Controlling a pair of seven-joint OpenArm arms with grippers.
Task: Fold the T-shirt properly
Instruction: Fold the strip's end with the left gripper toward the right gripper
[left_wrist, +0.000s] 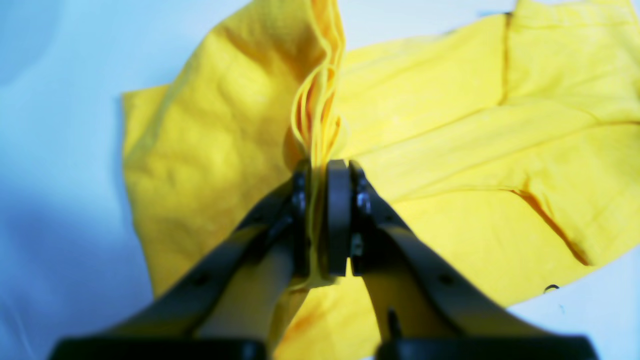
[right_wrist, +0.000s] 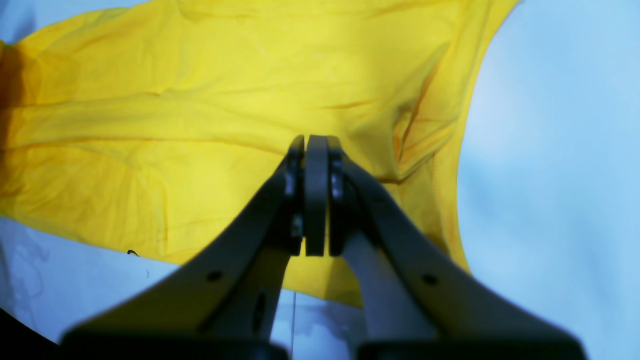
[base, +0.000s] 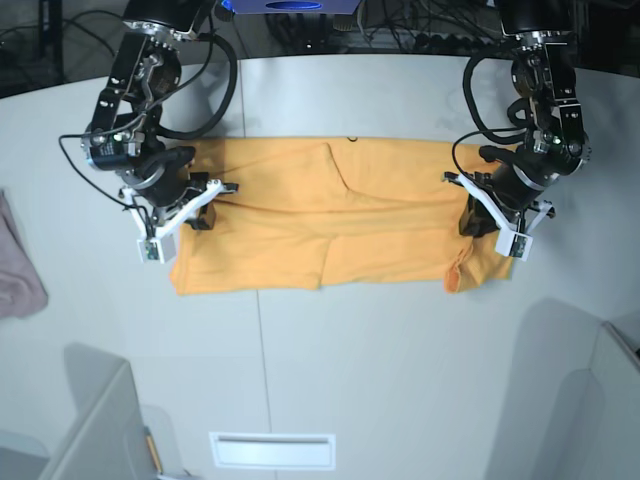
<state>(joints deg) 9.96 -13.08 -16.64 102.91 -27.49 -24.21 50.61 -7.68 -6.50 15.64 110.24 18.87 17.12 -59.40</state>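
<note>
The pale grey counter (base: 400, 380) is smooth and matte, and the T-shirt (base: 330, 215) is spread across its middle as a long orange-yellow band, already doubled lengthwise, with soft creases and a diagonal seam line near the centre. The cotton looks thin and limp; it bunches rather than holding an edge. A pinkish cloth (base: 20, 265) lies well apart at the counter's edge.

The left end effector (left_wrist: 322, 167) is clamped on a gathered, pleated bundle of the shirt's end, several layers being pinched between the pads. The right end effector (right_wrist: 316, 145) is fully closed over the other end, with no fabric seen between its pads; whether it presses on the cloth cannot be told.

For a clean fold, the gripped end is best lifted only slightly and carried straight along the band, so the layers are kept aligned and the pleats are smoothed out on release.
</note>
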